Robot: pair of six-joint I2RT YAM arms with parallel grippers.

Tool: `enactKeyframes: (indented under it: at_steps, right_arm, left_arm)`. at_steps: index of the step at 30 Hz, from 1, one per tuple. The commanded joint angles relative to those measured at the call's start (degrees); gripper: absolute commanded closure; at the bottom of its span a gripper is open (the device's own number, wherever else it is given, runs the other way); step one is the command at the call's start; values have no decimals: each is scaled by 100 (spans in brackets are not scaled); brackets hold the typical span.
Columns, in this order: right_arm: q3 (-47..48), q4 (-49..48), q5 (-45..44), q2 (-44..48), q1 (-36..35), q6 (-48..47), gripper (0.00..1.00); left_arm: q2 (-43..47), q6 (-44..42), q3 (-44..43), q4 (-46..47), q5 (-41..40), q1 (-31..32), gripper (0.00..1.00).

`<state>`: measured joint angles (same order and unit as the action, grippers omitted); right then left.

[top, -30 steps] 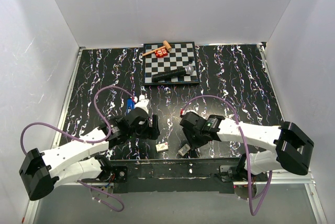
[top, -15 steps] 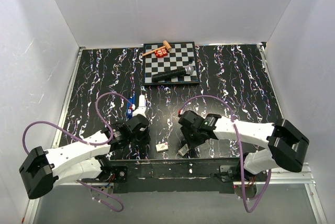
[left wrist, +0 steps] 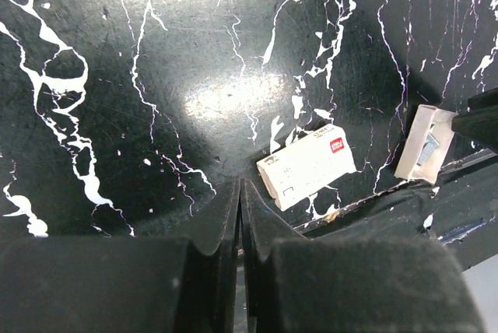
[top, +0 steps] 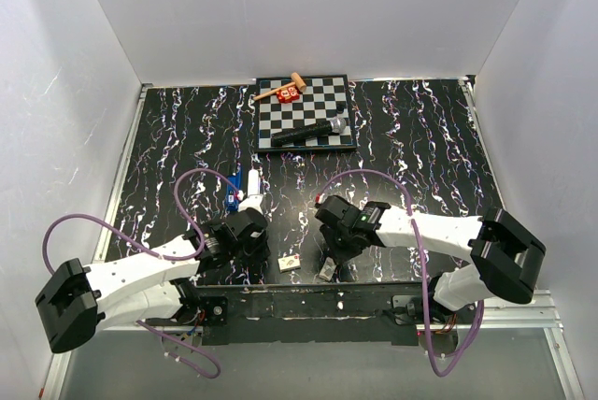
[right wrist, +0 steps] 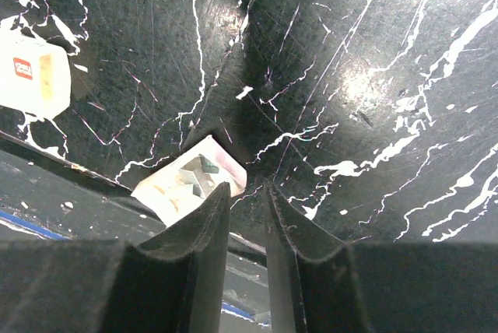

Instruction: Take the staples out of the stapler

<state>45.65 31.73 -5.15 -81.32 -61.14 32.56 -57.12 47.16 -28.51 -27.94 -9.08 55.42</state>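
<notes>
1. Over the last second the left wrist has turned down and tucked in left of the white box (top: 289,263), and the right elbow has eased leftward.
2. The left end effector (left wrist: 240,185) is pressed together and empty. The right end effector (right wrist: 247,185), right of the box, is slightly spread beside an open white tray (right wrist: 191,181).
3. The stapler (top: 233,194) lies beyond the box, to its left. The box sits just beside the near edge of the counter (top: 420,138).

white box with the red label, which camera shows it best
Left wrist view: the white box lies whole and close, red label up. The right wrist view cuts the white box off at its left edge. The top external view shows the white box only as a tiny pale speck.
</notes>
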Motion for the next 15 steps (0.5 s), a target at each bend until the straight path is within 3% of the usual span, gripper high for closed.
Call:
enactKeyframes:
  at_steps: [1, 15]
  right_arm:
    - [251, -61, 14, -7, 15, -83, 70]
    - [401, 18, 40, -24, 15, -241, 70]
  left_arm:
    - [-80, 57, 47, 184, 47, 74, 100]
    - [-141, 110, 74, 272, 82, 180, 100]
